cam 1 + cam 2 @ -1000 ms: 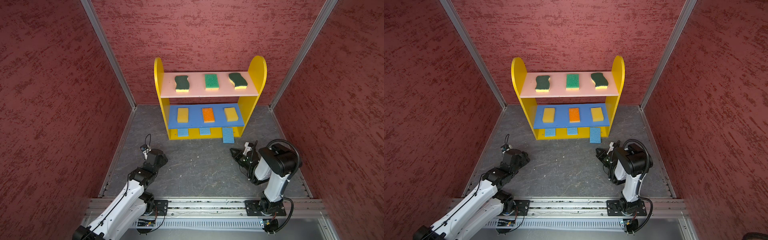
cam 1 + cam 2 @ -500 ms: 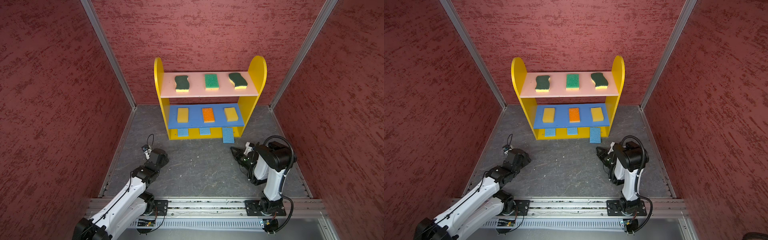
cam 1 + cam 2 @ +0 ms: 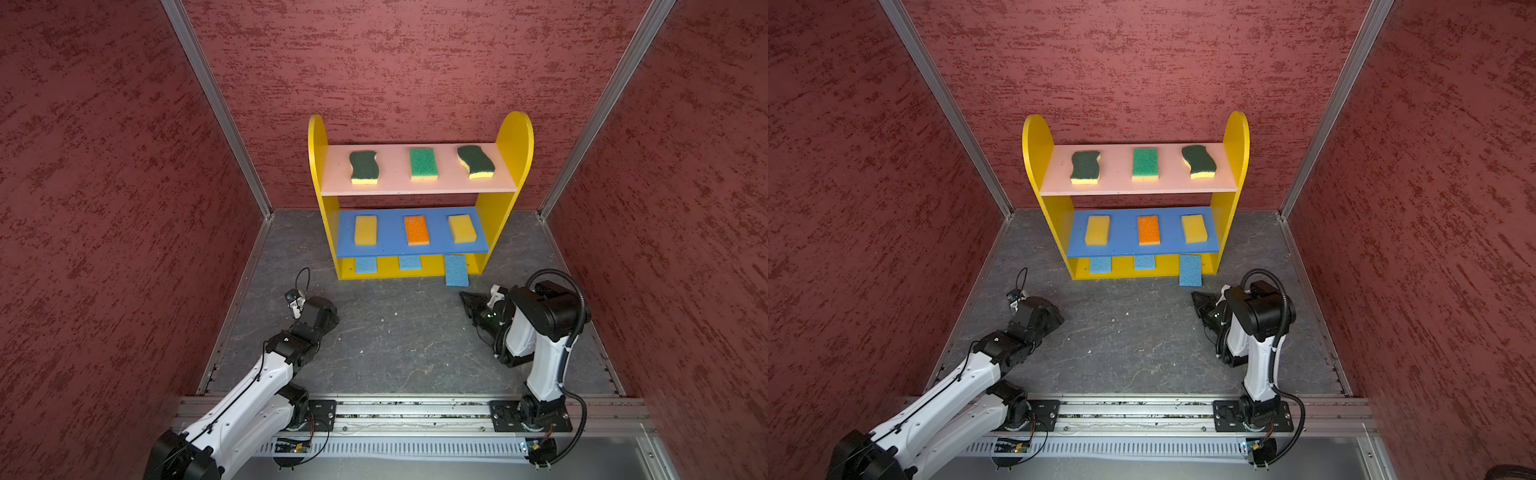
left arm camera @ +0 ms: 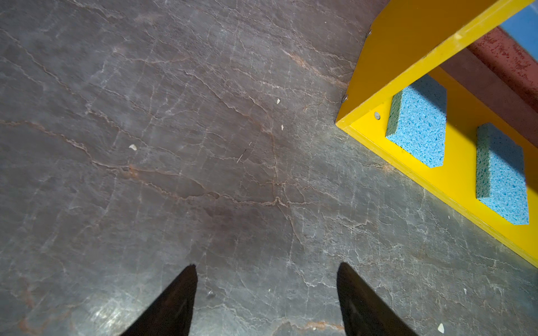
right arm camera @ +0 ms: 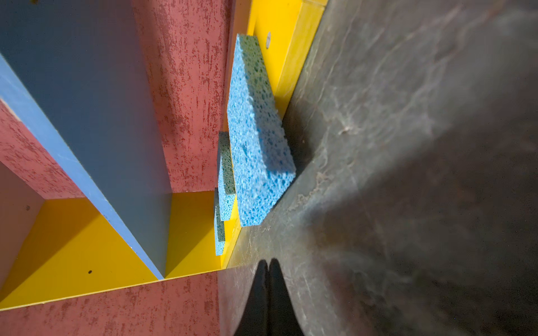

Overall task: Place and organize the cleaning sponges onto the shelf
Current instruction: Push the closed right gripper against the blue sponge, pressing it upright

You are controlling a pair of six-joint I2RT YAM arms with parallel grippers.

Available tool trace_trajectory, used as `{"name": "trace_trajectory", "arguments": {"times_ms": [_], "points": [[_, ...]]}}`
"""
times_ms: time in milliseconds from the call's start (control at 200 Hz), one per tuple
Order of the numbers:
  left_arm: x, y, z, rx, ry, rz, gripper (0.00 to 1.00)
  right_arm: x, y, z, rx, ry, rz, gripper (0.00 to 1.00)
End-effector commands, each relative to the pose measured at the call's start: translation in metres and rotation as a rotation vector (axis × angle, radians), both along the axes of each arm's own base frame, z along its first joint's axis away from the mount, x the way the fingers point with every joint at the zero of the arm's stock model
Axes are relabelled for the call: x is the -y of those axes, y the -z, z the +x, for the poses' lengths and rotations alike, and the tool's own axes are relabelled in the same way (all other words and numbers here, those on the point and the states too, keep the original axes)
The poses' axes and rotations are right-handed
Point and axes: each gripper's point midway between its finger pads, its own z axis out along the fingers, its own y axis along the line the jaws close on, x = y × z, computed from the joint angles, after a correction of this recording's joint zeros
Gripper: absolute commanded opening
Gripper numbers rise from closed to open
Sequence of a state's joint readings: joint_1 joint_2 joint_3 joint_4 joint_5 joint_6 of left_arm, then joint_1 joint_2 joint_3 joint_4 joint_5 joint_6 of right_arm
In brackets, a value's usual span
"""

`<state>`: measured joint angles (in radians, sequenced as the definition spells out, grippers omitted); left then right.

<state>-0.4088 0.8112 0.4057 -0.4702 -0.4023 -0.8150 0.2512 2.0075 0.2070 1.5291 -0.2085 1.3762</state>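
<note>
In both top views the shelf point(image 3: 515, 137) stands at 12 o'clock on the floor point(image 3: 395, 340). From 9 to 3 o'clock its pink board point(image 3: 395, 185) carries a wavy sponge point(image 3: 364, 166), a green sponge point(image 3: 422, 163) and a second wavy sponge point(image 3: 476, 161). The blue board point(image 3: 392, 239) holds, in the same order, a yellow sponge point(image 3: 365, 229), an orange sponge point(image 3: 416, 229) and a second yellow sponge point(image 3: 461, 228).

On the bottom board point(image 3: 388, 268) lie a blue sponge point(image 3: 365, 264) and a second blue sponge point(image 3: 409, 262). A third blue sponge point(image 3: 456, 272), at 3 o'clock, juts past the front edge and tilts toward the floor.

The right gripper point(image 3: 463, 295), jaws pressed together and empty, sits just beside the third blue sponge at its 5 o'clock. The left gripper point(image 4: 266, 266), jaws apart and holding nothing, hovers low near the shelf's 7 o'clock corner.
</note>
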Motion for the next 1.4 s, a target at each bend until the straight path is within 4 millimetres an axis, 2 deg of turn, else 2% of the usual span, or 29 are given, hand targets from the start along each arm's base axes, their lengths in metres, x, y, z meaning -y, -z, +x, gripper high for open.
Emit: {"name": "trace_trajectory", "arguments": {"times_ms": [0, 120, 230, 506, 912, 1398], "points": [[0.001, -0.015, 0.007, 0.047, -0.012, -0.010, 0.76, 0.001, 0.011, -0.006, -0.059, 0.029, 0.111, 0.00], [0.001, -0.016, 0.008, 0.049, -0.011, -0.009, 0.76, -0.005, 0.007, -0.003, -0.056, 0.027, 0.136, 0.00], [0.001, -0.018, 0.008, 0.053, -0.012, -0.009, 0.76, -0.002, 0.002, -0.002, -0.046, 0.049, 0.145, 0.00], [0.002, -0.019, 0.009, 0.055, -0.011, -0.010, 0.76, 0.001, 0.012, 0.000, -0.080, 0.093, 0.159, 0.00], [0.001, -0.023, 0.009, 0.056, -0.014, -0.008, 0.76, -0.012, 0.015, 0.014, -0.077, 0.101, 0.199, 0.00], [-0.002, -0.022, 0.004, 0.053, -0.020, -0.008, 0.76, -0.007, 0.017, 0.004, -0.091, 0.112, 0.177, 0.00]]}}
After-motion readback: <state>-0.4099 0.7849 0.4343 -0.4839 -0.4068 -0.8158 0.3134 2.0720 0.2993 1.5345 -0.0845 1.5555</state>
